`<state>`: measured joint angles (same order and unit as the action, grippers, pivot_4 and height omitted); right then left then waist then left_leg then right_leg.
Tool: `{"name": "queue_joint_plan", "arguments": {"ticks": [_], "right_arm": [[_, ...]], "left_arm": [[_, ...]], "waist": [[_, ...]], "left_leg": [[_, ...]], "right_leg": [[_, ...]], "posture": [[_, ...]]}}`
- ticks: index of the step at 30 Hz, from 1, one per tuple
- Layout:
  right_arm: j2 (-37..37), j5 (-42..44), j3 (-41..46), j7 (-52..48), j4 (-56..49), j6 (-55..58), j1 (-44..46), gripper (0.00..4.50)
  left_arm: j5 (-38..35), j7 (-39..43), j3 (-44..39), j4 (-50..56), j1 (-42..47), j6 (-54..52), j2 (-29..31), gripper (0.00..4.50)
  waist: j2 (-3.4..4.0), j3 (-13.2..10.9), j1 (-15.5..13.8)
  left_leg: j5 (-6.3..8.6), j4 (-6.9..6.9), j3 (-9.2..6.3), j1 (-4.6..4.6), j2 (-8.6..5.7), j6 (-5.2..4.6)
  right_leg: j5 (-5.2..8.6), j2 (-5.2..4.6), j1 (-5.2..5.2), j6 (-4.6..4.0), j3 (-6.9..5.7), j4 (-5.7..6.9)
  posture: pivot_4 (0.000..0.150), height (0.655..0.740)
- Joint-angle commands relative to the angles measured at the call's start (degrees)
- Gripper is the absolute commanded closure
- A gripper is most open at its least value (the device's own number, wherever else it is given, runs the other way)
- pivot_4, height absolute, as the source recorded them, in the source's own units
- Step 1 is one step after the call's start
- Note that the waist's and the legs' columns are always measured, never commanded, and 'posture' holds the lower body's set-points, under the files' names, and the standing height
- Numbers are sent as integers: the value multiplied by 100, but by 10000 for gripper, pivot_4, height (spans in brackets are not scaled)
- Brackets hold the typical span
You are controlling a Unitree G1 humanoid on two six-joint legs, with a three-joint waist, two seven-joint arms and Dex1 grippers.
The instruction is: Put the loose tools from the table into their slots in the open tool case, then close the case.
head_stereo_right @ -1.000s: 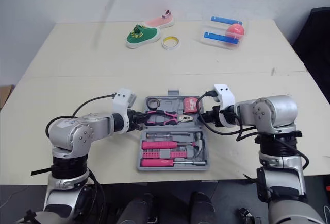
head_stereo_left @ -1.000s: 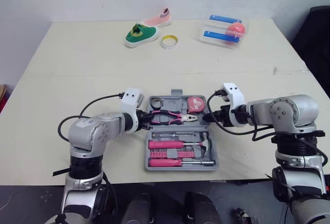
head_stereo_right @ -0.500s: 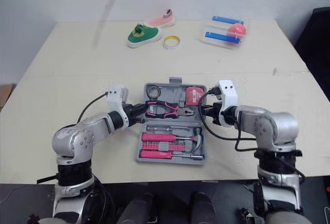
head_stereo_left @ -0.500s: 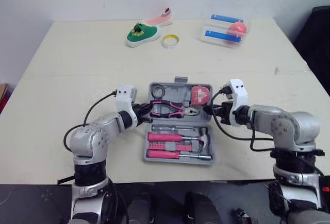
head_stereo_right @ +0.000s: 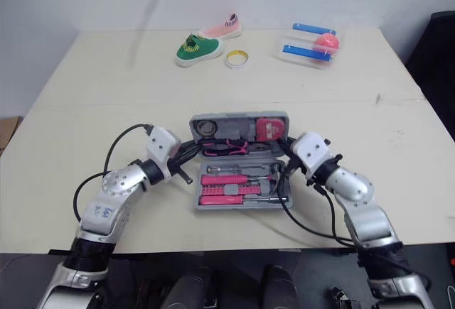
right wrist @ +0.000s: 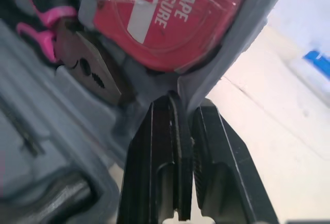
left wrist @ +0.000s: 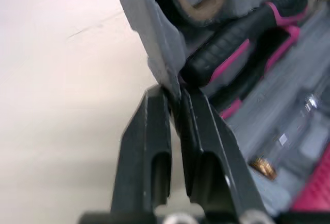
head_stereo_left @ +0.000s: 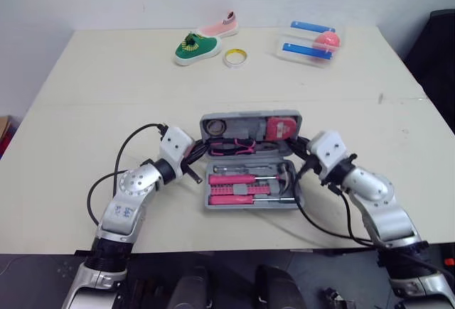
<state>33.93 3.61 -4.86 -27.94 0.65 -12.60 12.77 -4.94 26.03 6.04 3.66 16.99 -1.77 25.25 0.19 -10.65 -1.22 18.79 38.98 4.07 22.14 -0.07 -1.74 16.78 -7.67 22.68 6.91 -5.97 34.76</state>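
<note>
Case lid [head_stereo_left: 249, 126] clamped at side edges by L end effector [left wrist: 174, 98] and R end effector [right wrist: 185, 103]; to be lowered evenly onto base [head_stereo_left: 249, 206], no twist.

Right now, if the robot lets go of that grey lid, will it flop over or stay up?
It would probably drop. The lid stands half raised, pinched at its side edges by the left fingers and right fingers. It looks like stiff plastic, not floppy. The red tape measure and pliers clipped inside likely make it heavy.
</note>
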Motion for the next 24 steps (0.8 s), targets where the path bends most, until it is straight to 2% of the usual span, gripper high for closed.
{"name": "queue_joint_plan", "arguments": {"ticks": [1, 4, 8, 9, 11, 13, 16, 17, 20, 22, 24], "right_arm": [[281, -721, 120, 187, 739, -930, -144, 44477], [256, -950, 82, 305, 1210, -1583, -165, 44477], [367, -911, 35, 49, 1198, -2032, -279, 44477], [398, -855, 22, -38, 1182, -2096, -322, 40714], [574, -1280, 148, 263, 1215, -2565, -479, 32744], [812, -1969, 373, 805, 1254, -3053, -662, 23261], [1147, -2269, 691, 1209, 1628, -3229, -1029, 8934], [1275, -2204, 756, 1169, 1776, -3161, -1162, 8479], [1434, -1824, 990, 1099, 1974, -3065, -1399, 8479], [1530, -1204, 1113, 682, 1791, -2816, -1587, 8479], [1695, -400, 966, -145, 1379, -2515, -1801, 8479]], "left_arm": [[501, 8, -130, -219, -195, 1246, 280, 45000], [662, 38, -64, -454, -366, 1726, 336, 45000], [563, 246, -57, -547, -576, 2087, 481, 45000], [498, 300, -65, -549, -616, 2154, 508, 41349], [467, 435, -105, -588, -775, 2511, 661, 33347], [582, 413, -227, -622, -915, 2769, 855, 24917], [697, 518, -490, -792, -1361, 2856, 1311, 11703], [521, 577, -680, -863, -1562, 2683, 1432, 7345], [-249, 689, -1342, -978, -1973, 1979, 1551, 7345], [-741, 841, -1700, -912, -1993, 1567, 1628, 7345], [-1145, 952, -1902, -758, -1806, 1097, 1636, 7345]], "waist": [[0, 0, 15], [0, 0, 23], [1, 1, 26], [1, 1, 27], [1, 1, 32], [3, -1, 23], [4, -2, 42], [3, -1, 44], [3, 0, 57], [7, -3, 60], [8, -4, 48]], "left_leg": [[0, 1, 1, -1, 1, 0], [0, 0, 0, -6, 6, 0], [1, 0, -4, -13, 9, -2], [2, 0, -5, -15, 10, -2], [2, 0, -5, -15, 10, -3], [5, 0, -5, -15, 8, -6], [6, 0, -2, -13, 9, -7], [6, -1, 0, -16, 8, -7], [19, -3, 1, -34, 17, -7], [33, -17, 0, -90, 22, -6], [47, -18, -20, -104, 28, -9]], "right_leg": [[0, -1, 0, 0, 0, 3], [0, -1, -4, -1, -3, 2], [0, -3, -15, -1, -6, -1], [0, -3, -18, -2, -7, -1], [1, -5, -18, -2, -9, -2], [2, -10, -18, -4, -11, -2], [2, -12, -14, -4, -10, -1], [2, -14, -15, -4, -9, -6], [5, -40, -29, -10, -5, -18], [12, -51, -79, -19, -13, -38], [14, -53, -108, -20, -6, -54]], "posture": [[1500, 7400], [1500, 7400], [1500, 7400], [1500, 7400], [1500, 7400], [1500, 7400], [1500, 7400], [1500, 7400], [1500, 7400], [1500, 7400], [1500, 7400]]}}
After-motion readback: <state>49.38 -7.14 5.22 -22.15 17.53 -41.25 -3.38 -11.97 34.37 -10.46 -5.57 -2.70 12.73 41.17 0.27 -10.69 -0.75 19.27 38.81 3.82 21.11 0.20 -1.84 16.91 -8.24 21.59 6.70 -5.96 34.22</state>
